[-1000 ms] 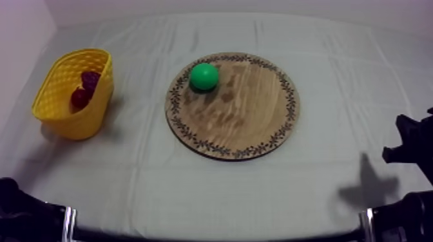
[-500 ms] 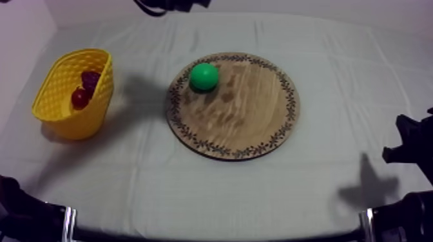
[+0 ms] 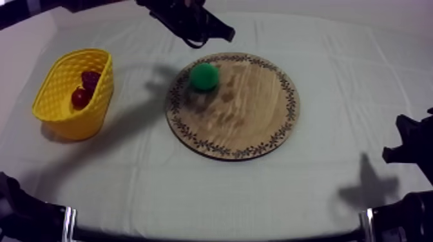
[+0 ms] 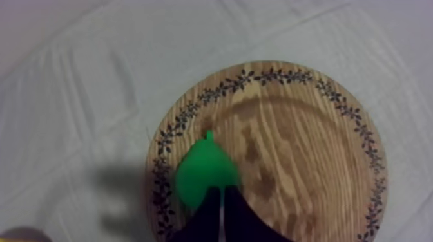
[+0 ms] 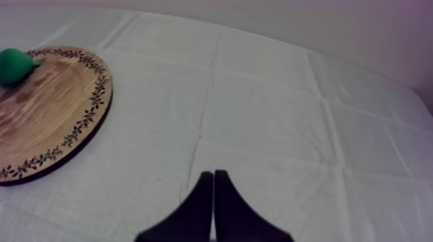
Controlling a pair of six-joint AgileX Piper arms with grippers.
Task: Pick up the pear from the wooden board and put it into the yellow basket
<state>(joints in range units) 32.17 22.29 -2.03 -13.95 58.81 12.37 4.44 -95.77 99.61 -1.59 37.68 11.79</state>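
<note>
My left gripper (image 4: 222, 217) has its fingers pressed together into a narrow wedge, clenched on nothing. From its own camera the wedge's tip overlaps the near side of the pear (image 4: 205, 175). In the top view the arm comes in at the upper middle of the frame, just beyond the far rim of the wooden board (image 3: 248, 119), and its shadow falls over the pear.

The pear lies on the board's upper-left part, close to the patterned rim, with its stem pointing away from the fingers. The yellow basket (image 3: 67, 119) sits at the left of the frame, well apart from the board. A small red fruit (image 3: 80, 97) and a darker piece lie inside it.

I judge this to be the approach and nothing is grasped yet. I'd spread the fingers first, before dropping any lower, because a closed wedge would only nudge the pear and set it rolling. Then I'd centre over the fat body, not the stem end, come down so the fingers pass either side, and close gently, since the smooth round shape looks likely to slip.

My right gripper (image 5: 212, 193) rests low at the right edge of the frame, fingers likewise together and empty, over bare cloth beside the board.
</note>
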